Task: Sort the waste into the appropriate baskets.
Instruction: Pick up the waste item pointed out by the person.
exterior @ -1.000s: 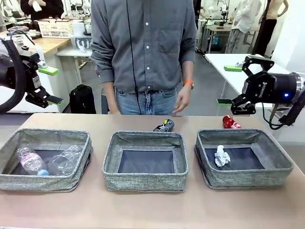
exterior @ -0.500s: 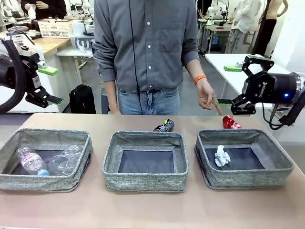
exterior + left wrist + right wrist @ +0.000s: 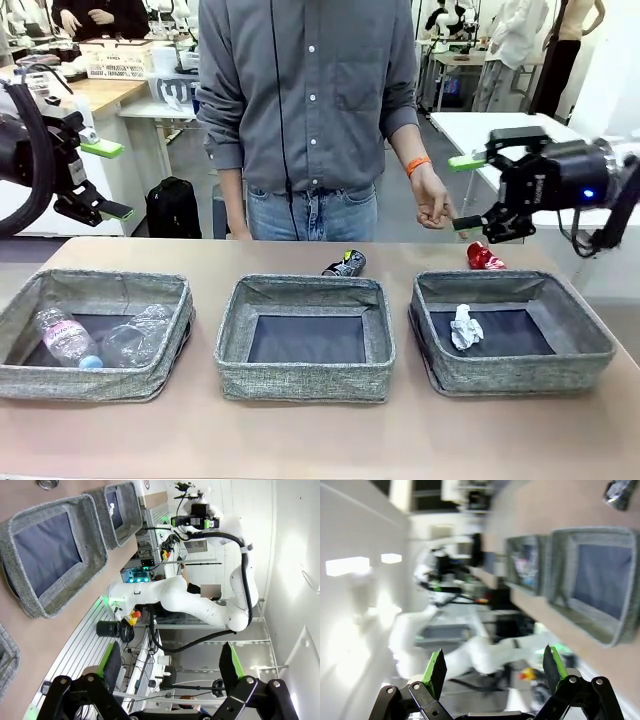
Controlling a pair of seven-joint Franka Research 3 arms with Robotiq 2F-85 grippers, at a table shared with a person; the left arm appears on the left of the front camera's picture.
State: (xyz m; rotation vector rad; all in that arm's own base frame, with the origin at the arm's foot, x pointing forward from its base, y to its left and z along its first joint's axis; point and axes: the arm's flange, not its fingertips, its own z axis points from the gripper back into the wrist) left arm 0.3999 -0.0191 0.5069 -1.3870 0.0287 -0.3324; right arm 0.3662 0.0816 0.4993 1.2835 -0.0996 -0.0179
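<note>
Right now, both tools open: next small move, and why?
Probably lower the open right tool toward the crushed red can on the table behind the right grey woven basket. The tool hovers nearly above it, the person's hand hangs close by, and the middle grey woven basket holds nothing yet. Go slowly: that hand is close.

Baskets: grey woven, dark bottoms. Counter: pale brown. Crushed can: red. Second crushed can: black. Paper ball: white. Bottle: clear, pinkish label, blue cap. Shirt: grey. Jeans: blue. Wristband: orange.
</note>
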